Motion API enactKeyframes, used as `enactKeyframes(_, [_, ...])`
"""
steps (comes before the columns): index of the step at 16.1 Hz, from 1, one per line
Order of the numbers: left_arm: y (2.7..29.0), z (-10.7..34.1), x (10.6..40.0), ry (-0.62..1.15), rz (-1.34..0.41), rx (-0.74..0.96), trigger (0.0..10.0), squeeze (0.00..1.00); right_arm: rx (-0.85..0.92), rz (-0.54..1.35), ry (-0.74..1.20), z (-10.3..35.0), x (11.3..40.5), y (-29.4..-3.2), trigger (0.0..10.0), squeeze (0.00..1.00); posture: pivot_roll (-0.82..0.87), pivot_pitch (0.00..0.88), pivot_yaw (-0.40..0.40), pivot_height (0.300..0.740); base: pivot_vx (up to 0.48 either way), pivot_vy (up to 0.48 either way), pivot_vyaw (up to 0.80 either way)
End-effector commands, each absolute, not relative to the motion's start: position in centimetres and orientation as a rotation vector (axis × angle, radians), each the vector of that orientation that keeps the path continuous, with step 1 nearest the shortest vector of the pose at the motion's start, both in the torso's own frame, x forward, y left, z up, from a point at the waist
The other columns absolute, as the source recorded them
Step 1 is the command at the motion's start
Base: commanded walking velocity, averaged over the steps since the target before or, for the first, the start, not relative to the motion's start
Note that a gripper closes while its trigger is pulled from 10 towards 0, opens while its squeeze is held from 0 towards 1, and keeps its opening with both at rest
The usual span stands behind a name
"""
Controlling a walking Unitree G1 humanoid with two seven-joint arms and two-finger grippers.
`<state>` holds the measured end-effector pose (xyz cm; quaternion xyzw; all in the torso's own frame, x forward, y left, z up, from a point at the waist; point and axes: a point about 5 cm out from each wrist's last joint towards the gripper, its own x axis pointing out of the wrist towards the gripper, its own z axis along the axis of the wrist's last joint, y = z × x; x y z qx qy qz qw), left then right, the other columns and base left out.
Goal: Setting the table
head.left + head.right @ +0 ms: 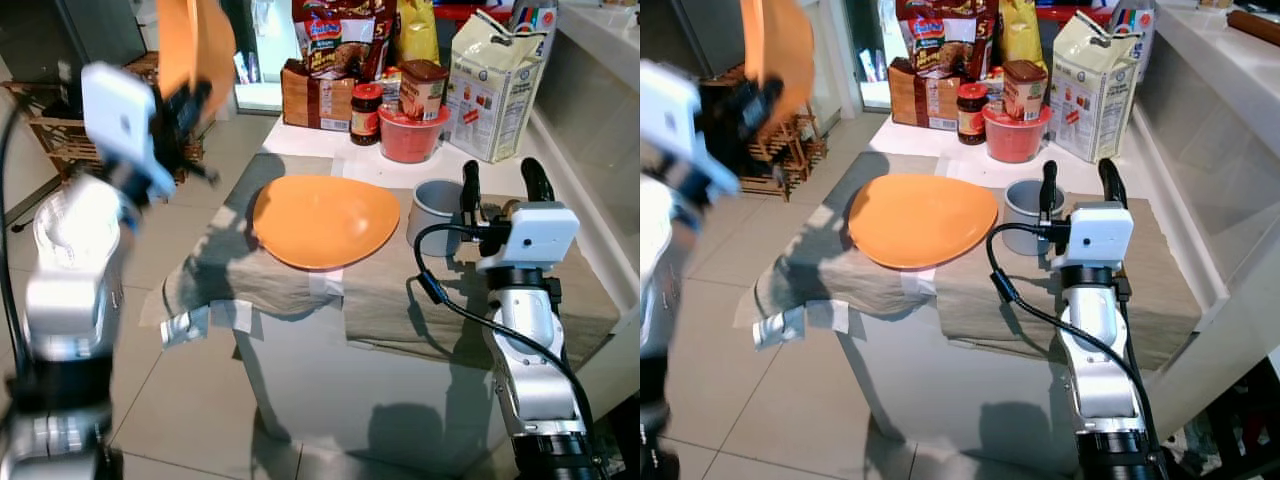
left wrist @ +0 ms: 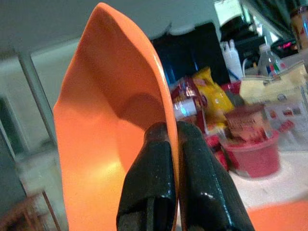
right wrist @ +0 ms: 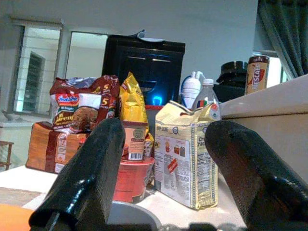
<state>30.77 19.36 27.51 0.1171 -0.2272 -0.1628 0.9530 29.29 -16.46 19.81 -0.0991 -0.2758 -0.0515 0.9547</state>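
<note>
An orange plate [image 1: 325, 220] lies flat on the grey cloth [image 1: 400, 290] covering the table. A second orange plate [image 1: 195, 45] is raised high at the left, off the table, with my left gripper [image 2: 174, 144] shut on its rim. A grey cup [image 1: 436, 210] stands to the right of the flat plate. My right gripper [image 1: 503, 185] is open, fingers pointing up, right beside and just in front of the cup, holding nothing.
Groceries crowd the table's back: a red bowl [image 1: 412, 135], a jar [image 1: 366, 112], a brown tin [image 1: 423, 88], a flour bag [image 1: 495, 85], snack packs [image 1: 335, 45]. A wooden rack [image 1: 60, 140] stands on the floor at the left. A counter [image 1: 600, 120] runs along the right.
</note>
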Motion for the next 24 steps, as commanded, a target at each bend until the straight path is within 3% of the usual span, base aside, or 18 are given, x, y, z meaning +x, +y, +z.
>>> enactKeyframes(1, [18.8, 27.7, 29.4, -0.487, -0.291, 0.177, 0.0, 0.00, -0.207, -0.101, -0.578, 20.3, 29.0, -16.3, 10.0, 0.00, 0.02, 0.000, 0.043, 0.740, 0.000, 0.000, 0.00])
enactKeyframes(4, [17.6, 26.6, 27.4, -0.488, -0.227, 0.097, 0.0, 0.00, -0.205, -0.091, -0.589, 20.6, 28.7, -16.1, 10.0, 0.00, 0.02, 0.000, 0.035, 0.740, 0.000, 0.000, 0.00])
enactKeyframes(7, [16.9, 25.6, 27.3, -0.448, -0.227, 0.108, 0.0, 0.00, -0.193, -0.054, -0.583, 20.3, 28.9, -15.1, 10.0, 0.00, 0.03, 0.000, 0.020, 0.740, 0.000, 0.000, 0.00])
enactKeyframes(10, [18.2, 22.1, 27.0, -0.319, -0.184, 0.116, 0.0, 0.00, -0.169, -0.012, -0.519, 19.1, 29.0, -14.9, 10.0, 0.00, 0.02, 0.000, 0.023, 0.740, 0.000, 0.000, 0.00])
enactKeyframes(11, [18.6, 20.5, 25.4, -0.269, -0.168, 0.103, 0.0, 0.00, -0.193, -0.024, -0.522, 19.0, 28.6, -15.4, 10.0, 0.00, 0.02, 0.000, 0.021, 0.740, 0.000, 0.000, 0.00])
enactKeyframes(17, [18.5, 22.2, 25.2, -0.341, -0.102, 0.146, 0.0, 0.00, -0.206, 0.006, -0.519, 18.7, 28.6, -15.1, 10.0, 0.00, 0.02, 0.000, 0.006, 0.740, 0.000, 0.000, 0.00])
enactKeyframes(19, [18.5, 21.8, 25.2, -0.317, -0.100, 0.134, 0.7, 0.00, -0.194, 0.009, -0.488, 18.1, 28.6, -15.2, 10.0, 0.00, 0.02, 0.000, 0.008, 0.740, -0.127, -0.131, 0.00])
enactKeyframes(21, [18.5, 21.7, 25.2, -0.306, -0.092, 0.115, 0.1, 0.00, -0.194, 0.017, -0.476, 17.8, 28.6, -15.2, 10.0, 0.00, 0.02, 0.000, 0.001, 0.740, -0.381, -0.294, 0.00])
enactKeyframes(24, [18.5, 21.8, 25.3, -0.315, -0.082, 0.107, 0.0, 0.00, -0.194, 0.033, -0.470, 17.7, 28.8, -15.1, 10.0, 0.00, 0.03, 0.000, -0.009, 0.740, -0.415, -0.165, 0.00])
